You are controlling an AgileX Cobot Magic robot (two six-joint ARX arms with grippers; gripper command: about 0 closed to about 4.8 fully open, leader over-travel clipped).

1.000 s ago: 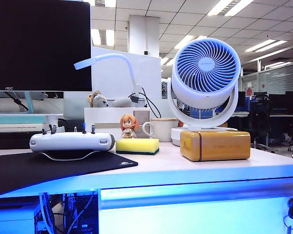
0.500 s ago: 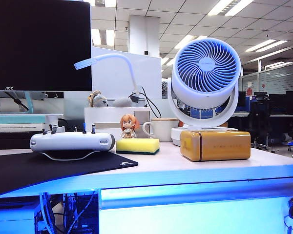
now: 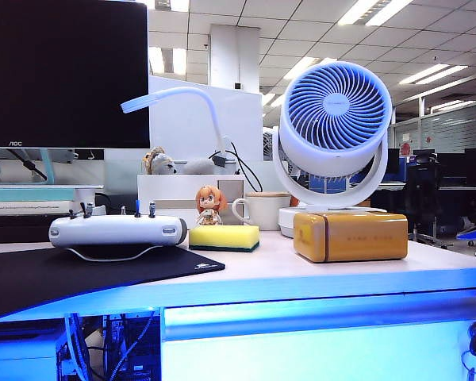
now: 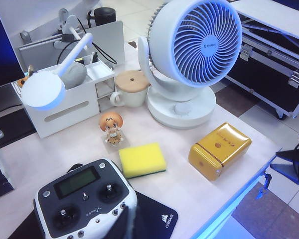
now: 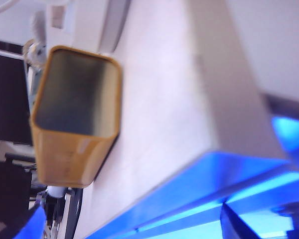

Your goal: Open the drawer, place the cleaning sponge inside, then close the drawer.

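Foam sponge (image 3: 224, 236), glossy drawer (image 3: 317, 349), right claw tips barely seen

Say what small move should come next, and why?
Probably bring the open right claw, by the desk edge, onto the drawer to pull: it is shut, the cleaning sponge sits on the desk, the left claw hangs above the remote.

Dark blue-lit right claw (image 5: 134, 226) tips; blurred grey left claw (image 4: 127, 225) sliver
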